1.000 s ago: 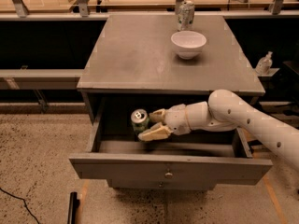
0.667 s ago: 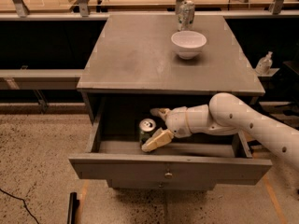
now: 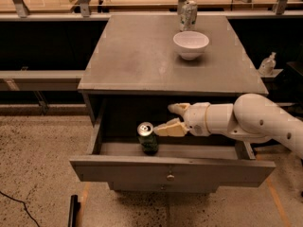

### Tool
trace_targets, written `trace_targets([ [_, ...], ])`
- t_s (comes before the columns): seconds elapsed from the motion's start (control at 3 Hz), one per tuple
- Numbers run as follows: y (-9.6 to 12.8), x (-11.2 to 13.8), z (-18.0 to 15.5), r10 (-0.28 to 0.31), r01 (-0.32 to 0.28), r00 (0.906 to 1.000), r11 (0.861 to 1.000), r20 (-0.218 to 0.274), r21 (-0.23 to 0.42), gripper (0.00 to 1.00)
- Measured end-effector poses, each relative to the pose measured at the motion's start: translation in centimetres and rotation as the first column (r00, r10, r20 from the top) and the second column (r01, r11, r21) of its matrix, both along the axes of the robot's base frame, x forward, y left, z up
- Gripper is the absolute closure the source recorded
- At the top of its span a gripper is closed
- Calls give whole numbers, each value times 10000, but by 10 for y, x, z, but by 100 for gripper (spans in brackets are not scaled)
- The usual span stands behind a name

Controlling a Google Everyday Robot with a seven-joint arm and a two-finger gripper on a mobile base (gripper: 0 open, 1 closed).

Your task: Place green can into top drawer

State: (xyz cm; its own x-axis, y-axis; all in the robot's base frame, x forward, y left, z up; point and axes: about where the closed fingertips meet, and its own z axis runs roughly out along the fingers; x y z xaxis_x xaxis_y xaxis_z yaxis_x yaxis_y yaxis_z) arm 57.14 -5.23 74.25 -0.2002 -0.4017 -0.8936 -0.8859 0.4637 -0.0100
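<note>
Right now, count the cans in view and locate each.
2. The green can stands in the open top drawer, beside the open gripper; a paler can stands on the tabletop behind the white bowl. Others may hide deeper inside.

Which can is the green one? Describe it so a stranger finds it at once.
Find the grey table; its top drawer is pulled open. Inside stands a dark green can with a silver top, beside the open hand. The other can is pale and stands on the table behind the bowl.
</note>
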Motion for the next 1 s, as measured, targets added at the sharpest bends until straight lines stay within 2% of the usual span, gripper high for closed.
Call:
trace_targets([
  [0.33, -25, -8, 47, -925, 923, 9952, 9957, 308, 88, 59],
  [0.67, -37, 6, 117, -1750, 1656, 9766, 9827, 1248, 826, 83],
  [1.0, -36, 7, 124, -1782, 1671, 9749, 9818, 1336, 905, 83],
])
